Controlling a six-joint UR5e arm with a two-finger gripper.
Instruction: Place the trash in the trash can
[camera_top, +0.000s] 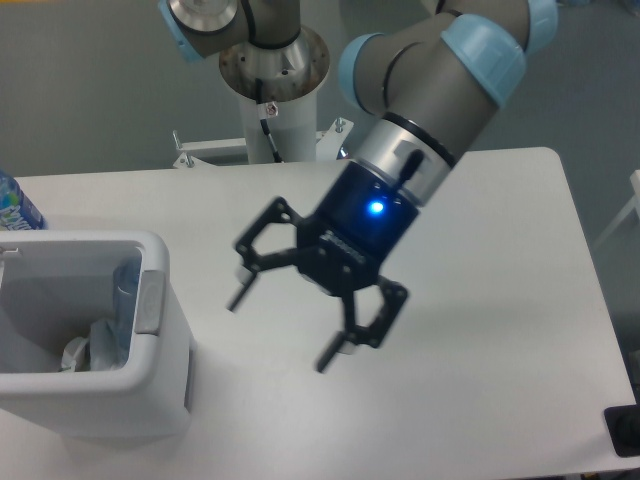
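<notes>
Tool spread wide, empty — trash half-hidden inside trash can, cut off left.

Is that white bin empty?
No. The trash can holds a crumpled wrapper and a clear bottle against its wall.

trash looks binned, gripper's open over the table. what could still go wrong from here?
1. The open gripper hangs high, well to the right of the trash can; a low leftward sweep could knock it.
2. The bottle with the blue-green label stands behind the bin at the table's edge; it could be mistaken for trash or tipped off.
</notes>
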